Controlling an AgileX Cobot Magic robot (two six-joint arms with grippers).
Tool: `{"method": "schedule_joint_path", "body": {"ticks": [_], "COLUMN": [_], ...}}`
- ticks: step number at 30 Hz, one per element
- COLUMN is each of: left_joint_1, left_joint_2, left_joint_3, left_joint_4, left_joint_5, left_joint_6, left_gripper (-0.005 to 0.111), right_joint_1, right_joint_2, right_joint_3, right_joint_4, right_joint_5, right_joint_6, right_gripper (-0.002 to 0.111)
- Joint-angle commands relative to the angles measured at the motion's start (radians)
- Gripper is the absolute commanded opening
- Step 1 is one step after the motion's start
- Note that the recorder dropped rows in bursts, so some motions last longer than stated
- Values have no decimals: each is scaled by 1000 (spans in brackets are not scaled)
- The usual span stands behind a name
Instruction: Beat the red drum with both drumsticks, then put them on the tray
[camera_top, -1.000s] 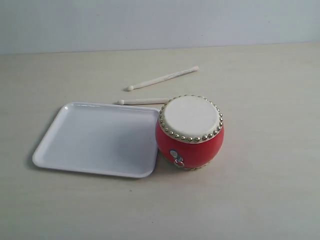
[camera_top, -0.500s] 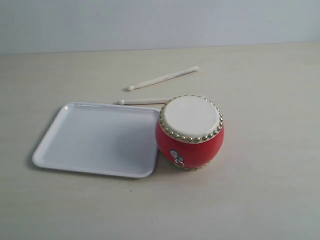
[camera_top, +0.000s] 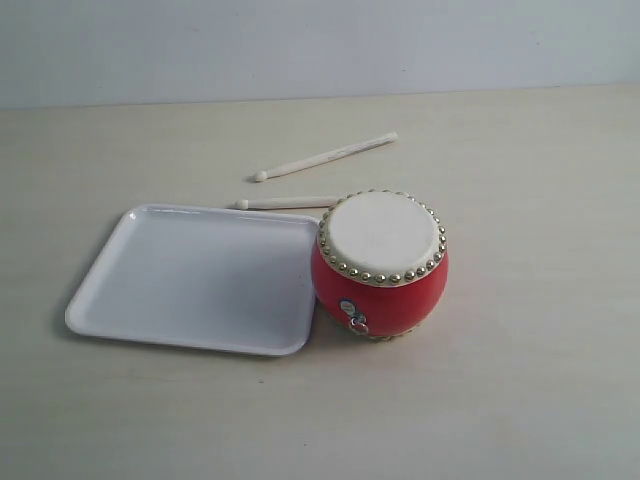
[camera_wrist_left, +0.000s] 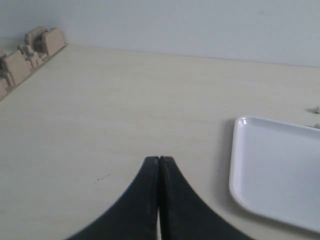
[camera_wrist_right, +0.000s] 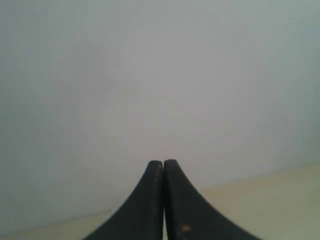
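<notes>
Black left gripper (camera_wrist_left: 159, 161) pinched closed, empty, short of the tray (camera_top: 190, 280), which lies bare left of the surface's middle. Near drumstick (camera_top: 285, 203) past its far edge, one end hidden behind the red drum (camera_top: 380, 265); far drumstick (camera_top: 325, 157) apart. Right gripper (camera_wrist_right: 163, 164) likewise closed, empty. Risk: slim round sticks may roll from a pinch; reaching the near one could knock the drum

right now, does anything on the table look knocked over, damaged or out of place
Nothing stands out. The red drum stands upright beside the flat, empty tray; the far drumstick and near drumstick lie on the table behind them.
</notes>
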Motion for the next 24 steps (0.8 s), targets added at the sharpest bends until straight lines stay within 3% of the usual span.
{"method": "schedule_joint_path", "body": {"ticks": [1,7,13,15,20,24], "left_joint_1": [2,2,2,2,2,2], "left_joint_2": [-6,-6,-6,-6,-6,-6], "left_joint_3": [2,2,2,2,2,2], "left_joint_4": [-4,-4,-4,-4,-4,-4], "left_joint_5": [-6,-6,-6,-6,-6,-6], "left_joint_6": [0,0,0,0,0,0], "left_gripper": [0,0,0,0,0,0], "right_joint_1": [-5,-5,-5,2,62,167], "right_joint_2": [334,723,1045,1150,1391,1521], "right_joint_3": [-242,-597,-1024,-1181,-1538,-1674], "right_joint_4": [-10,89,532,621,611,601], "right_joint_5": [220,438,757,864,1000,1113], "right_joint_6": [-171,-584,-1182,-1262,-1334,-1741], "right_gripper": [0,0,0,0,0,0]}}
